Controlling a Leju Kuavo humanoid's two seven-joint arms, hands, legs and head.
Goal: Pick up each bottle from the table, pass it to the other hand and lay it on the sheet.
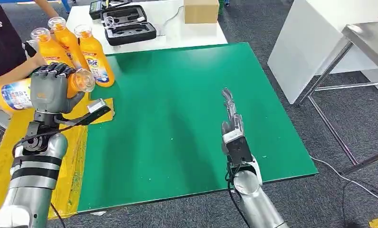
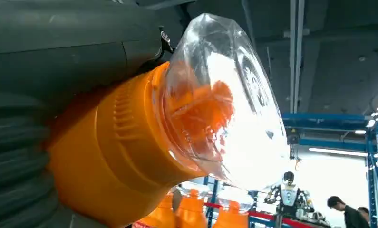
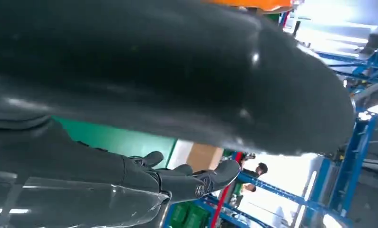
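Head view: left hand [image 1: 51, 88] grips bottle [image 1: 15, 93] at sheet [image 1: 187, 118] edge; right hand [image 1: 232, 124] empty, fingers apart.

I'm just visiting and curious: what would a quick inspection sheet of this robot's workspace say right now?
Surface: green table top, yellow sheet along its left edge.
Job's things: three upright orange detergent bottles; a fourth orange bottle held sideways.
Clutter: open black foam-lined case, cardboard box on white table.
Hands: left hand grips the fourth bottle; right hand open, fingers straight.
Cables: white cable on floor.
Surroundings: a person's arm beside the bottles.
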